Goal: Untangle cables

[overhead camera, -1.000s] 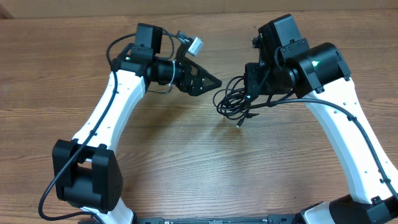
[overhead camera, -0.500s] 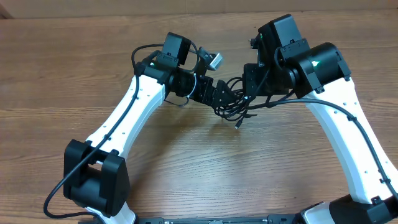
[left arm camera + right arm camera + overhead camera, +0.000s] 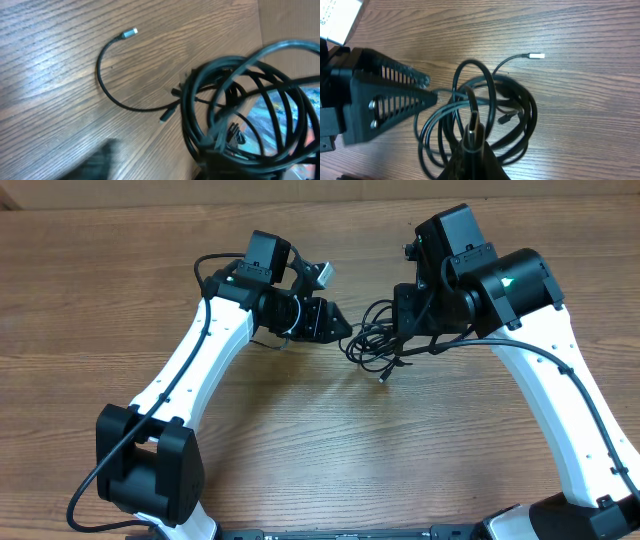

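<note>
Overhead view, 12 o'clock pointing away from the arm bases: both bases sit at the 6 o'clock edge of the wooden table (image 3: 300, 430). Each arm reaches toward 12 o'clock, and the two wrists turn inward to face each other. The cables (image 3: 372, 345) form one tangled bundle of thin black loops just past the table centre, between the two grippers. One loose strand drops from the bundle toward 6 o'clock and ends in a small plug (image 3: 385, 380). In the left wrist view this strand curves across the wood to a silver plug (image 3: 129, 33), while the loops (image 3: 235, 100) fill the 3 o'clock side, blurred. The right gripper (image 3: 398, 332) sits at the 3 o'clock side of the bundle. In the right wrist view its fingers (image 3: 471, 131) are pressed together on the cables (image 3: 490, 110), with loops spreading out around the fingers. The left gripper (image 3: 345, 326) points toward 3 o'clock, its tip at the 9 o'clock edge of the bundle. In the right wrist view its fingers (image 3: 429, 90) taper almost to a point beside one strand, and the pictures do not settle whether they pinch it. Half a second earlier the left gripper tip was inside the loops; it has since drawn back toward 9 o'clock. The right arm and the bundle have kept their position.
</note>
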